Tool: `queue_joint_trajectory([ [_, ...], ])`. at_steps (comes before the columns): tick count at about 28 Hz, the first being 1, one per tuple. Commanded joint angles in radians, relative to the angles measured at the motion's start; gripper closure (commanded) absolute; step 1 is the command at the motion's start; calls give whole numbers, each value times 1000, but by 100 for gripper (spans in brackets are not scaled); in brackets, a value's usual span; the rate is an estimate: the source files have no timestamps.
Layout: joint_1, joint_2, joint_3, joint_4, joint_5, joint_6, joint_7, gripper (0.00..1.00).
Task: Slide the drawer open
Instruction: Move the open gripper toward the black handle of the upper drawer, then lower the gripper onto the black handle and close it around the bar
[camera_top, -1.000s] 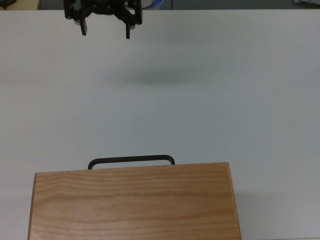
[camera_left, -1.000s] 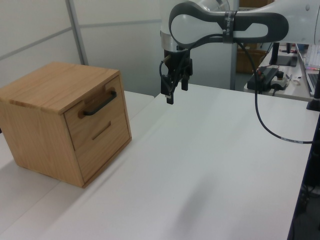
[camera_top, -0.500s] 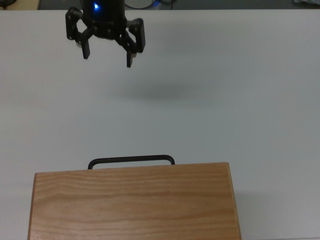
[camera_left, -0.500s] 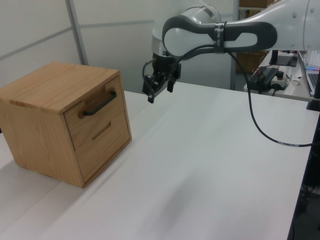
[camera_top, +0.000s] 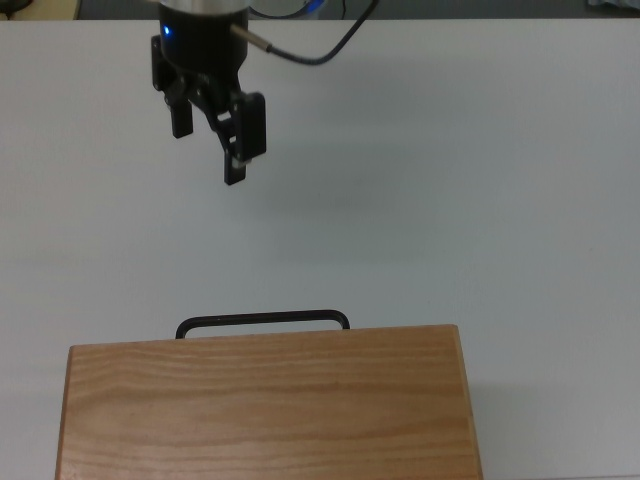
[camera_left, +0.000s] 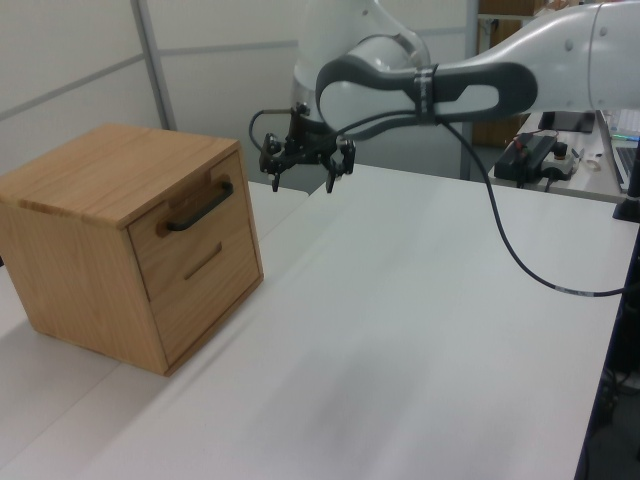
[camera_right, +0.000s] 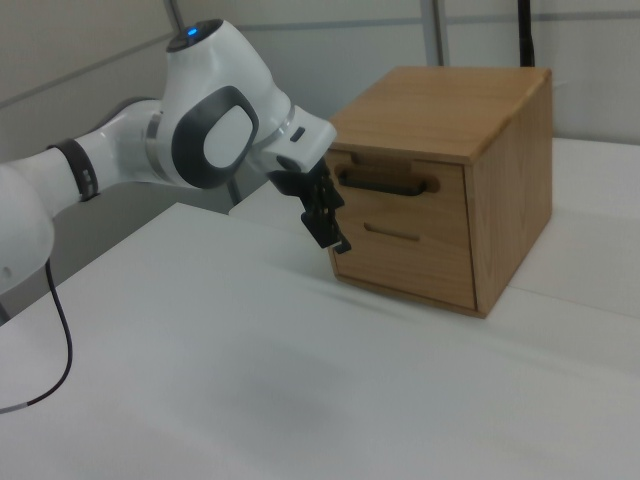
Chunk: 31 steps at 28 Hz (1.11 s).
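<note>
The drawer (camera_left: 186, 238) is the upper front of a light wood cabinet (camera_left: 75, 250) and sits flush with it, shut. Its black bar handle (camera_left: 200, 207) shows in the left view, in the top view as the handle (camera_top: 262, 320) poking out past the cabinet top (camera_top: 265, 400), and in the right view as the handle (camera_right: 388, 184). My gripper (camera_left: 300, 183) hangs open above the table, off the drawer front and a short way from the handle, touching nothing. It also shows as the gripper (camera_top: 208, 150) and the gripper (camera_right: 330, 228), with empty fingers.
A lower drawer front (camera_right: 412, 252) with a slot pull lies beneath the handled one. The white table (camera_left: 420, 330) spreads out before the cabinet. A black cable (camera_left: 520, 250) trails from the arm. A cluttered desk (camera_left: 560, 150) stands at the left view's right.
The gripper has travelled toward the cabinet, downward in the top view and leftward in the left view, and has turned about its wrist. The drawer has not moved.
</note>
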Motion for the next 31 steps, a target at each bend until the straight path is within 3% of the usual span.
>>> queue_joint_trajectory([
  [1, 15, 61, -2, 42, -23, 19, 210, 0],
  [9, 20, 98, 23, 80, -21, 67, 368, 0],
  [20, 39, 231, 34, 244, -29, 121, 426, 0],
  [31, 43, 346, 34, 356, -93, 170, 506, 6],
])
